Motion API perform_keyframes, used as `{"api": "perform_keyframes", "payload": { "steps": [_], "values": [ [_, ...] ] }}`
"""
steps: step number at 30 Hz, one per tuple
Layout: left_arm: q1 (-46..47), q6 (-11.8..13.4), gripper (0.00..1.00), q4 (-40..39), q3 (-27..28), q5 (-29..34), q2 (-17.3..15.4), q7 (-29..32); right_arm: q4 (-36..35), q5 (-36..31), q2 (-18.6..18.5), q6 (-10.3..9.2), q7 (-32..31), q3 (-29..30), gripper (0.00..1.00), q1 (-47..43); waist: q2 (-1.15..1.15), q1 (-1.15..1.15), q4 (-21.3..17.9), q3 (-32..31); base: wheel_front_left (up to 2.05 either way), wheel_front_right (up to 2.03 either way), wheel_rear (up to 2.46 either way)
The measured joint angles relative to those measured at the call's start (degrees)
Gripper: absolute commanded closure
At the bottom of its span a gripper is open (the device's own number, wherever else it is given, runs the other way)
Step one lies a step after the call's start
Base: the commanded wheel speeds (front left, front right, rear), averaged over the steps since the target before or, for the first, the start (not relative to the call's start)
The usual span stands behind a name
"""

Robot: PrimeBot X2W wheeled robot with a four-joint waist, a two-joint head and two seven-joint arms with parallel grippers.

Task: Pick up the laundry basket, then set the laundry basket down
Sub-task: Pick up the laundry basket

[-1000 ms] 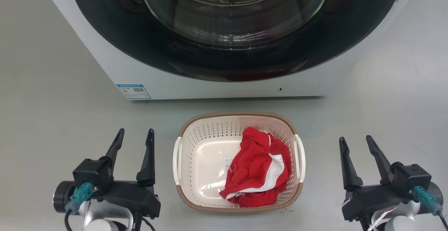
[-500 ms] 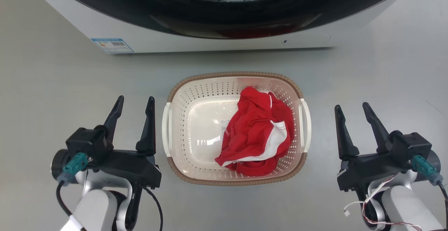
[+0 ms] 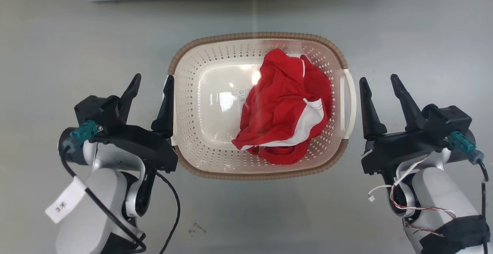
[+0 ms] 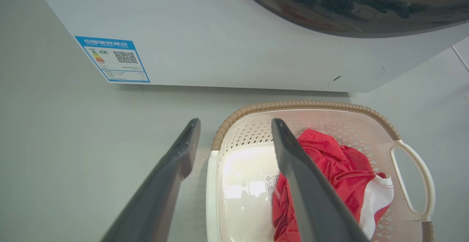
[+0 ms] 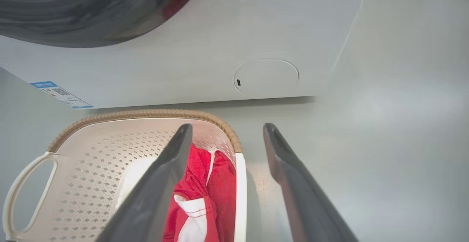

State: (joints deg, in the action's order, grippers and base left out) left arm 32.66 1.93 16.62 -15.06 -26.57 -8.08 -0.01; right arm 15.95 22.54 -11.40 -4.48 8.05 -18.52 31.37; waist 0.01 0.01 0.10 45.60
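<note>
Head view shows the low cream plastic laundry basket (image 3: 254,35), with perforated sides and a brown woven-look rim, standing flat on the grey floor (image 3: 246,211). It is a little in front of the white washer (image 4: 220,33), and a crumpled red and white garment (image 3: 281,104) lies in its right half. The left jaws are spread wide and hold nothing; in the left wrist view the white left handle (image 4: 211,198) lies in the gap between the two dark fingers (image 4: 165,190). The right jaws are also wide and empty, with the white right handle (image 5: 240,198) in their gap, though in the head view their inner finger (image 3: 368,107) stands just outside it. Whether any finger touches the plastic I cannot tell. In my judgement no part of the task is done yet: the grasp on both handles, the lift and the setting down are all left to do.
</note>
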Motion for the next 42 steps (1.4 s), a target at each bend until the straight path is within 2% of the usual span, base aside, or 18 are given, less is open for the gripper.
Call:
{"api": "perform_keyframes", "payload": {
  "steps": [12, 23, 29, 30, 31, 34, 42],
  "values": [
    [5.62, -2.50, 0.00, 13.14, -0.56, -1.24, 0.48, 3.07, 9.83, -0.79, 2.68, 1.51, -0.96, -2.71, 0.00, 6.03, 0.00, -0.01, -1.04, 5.83, 0.00, 0.00, 0.00],
    [10.59, -4.39, 0.00, 23.18, -0.51, -1.81, 0.51, 4.50, 19.46, -0.86, 4.32, 2.50, -0.92, -3.47, 0.00, 9.43, -0.01, -0.02, -2.40, 7.55, 0.00, 0.00, 0.00],
    [13.97, -4.53, 0.00, 27.84, 0.33, -2.71, 1.00, 5.00, 23.40, -0.77, 5.38, 3.26, -0.91, -4.01, 0.00, 12.61, -0.01, -0.02, -2.66, 8.21, 0.00, 0.00, 0.00],
    [14.49, -4.53, 0.53, 28.48, 0.47, -2.75, 0.99, 5.01, 23.91, -0.74, 5.44, 3.50, -0.90, -4.04, 0.65, 12.98, -0.01, -0.01, -2.69, 8.31, 0.00, 0.00, 0.00],
    [15.01, -4.53, 1.00, 29.25, 0.69, -2.92, 1.02, 5.02, 24.48, -0.71, 5.55, 3.56, -0.89, -4.11, 1.00, 13.35, -0.01, -0.01, -2.73, 8.41, 0.00, 0.00, 0.00],
    [15.97, -5.28, 1.00, 30.76, 0.94, -3.72, 1.59, 4.94, 26.02, -0.70, 5.99, 4.45, -0.37, -4.60, 1.00, 14.32, -0.01, -0.02, -2.76, 8.55, 0.00, 0.00, 0.00],
    [16.83, -5.47, 1.00, 35.68, 1.16, -4.32, 3.12, 3.59, 30.95, -0.33, 7.04, 5.01, 0.82, -4.83, 1.00, 15.19, -0.01, -0.01, -2.53, 7.26, 0.00, 0.00, 0.00]
  ]
}}
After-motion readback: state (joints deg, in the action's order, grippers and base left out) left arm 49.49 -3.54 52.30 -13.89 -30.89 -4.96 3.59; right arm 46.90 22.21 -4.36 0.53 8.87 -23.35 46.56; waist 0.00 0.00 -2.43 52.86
